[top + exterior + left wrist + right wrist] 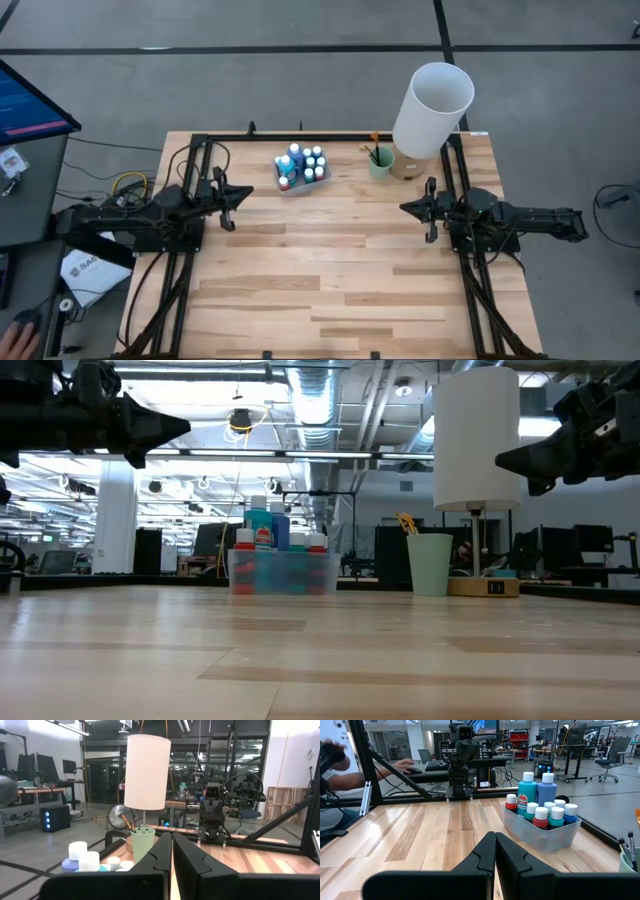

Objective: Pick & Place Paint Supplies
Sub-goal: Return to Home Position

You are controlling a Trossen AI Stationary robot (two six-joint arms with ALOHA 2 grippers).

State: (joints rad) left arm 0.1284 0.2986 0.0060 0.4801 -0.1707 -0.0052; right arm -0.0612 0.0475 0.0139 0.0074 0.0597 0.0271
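As nothing is lying loose on the bare front half of the table (330, 285), we are judging the sorting to be all but finished. Nearest to us, the two arms are hanging above the boards at either side, facing each other across the middle. The left gripper (232, 203) is pointing inward from the left side, and its wrist view is showing its fingers (192, 862) pressed together with nothing between them. The right gripper (408, 208) is mirroring it from the right side, likewise closed and empty.

Farther back, towards the far edge, the paint bottles (302, 165) are standing upright and packed together inside a clear bin (547, 839), with red, teal and blue bodies under pale caps. Just to the right of the bin, the green cup (380, 165) is holding the brushes (375, 150), which are leaning bristle-up over its rim. Right beside the cup, the tall white cylinder (432, 100) is rising above everything else.

We are finding no bottle or brush outside the bin or the cup, so the placing looks complete. What is left, as we are reading it, is only for the arms to settle at rest. Beyond the table, a person's hand (405, 765) is resting at a desk.
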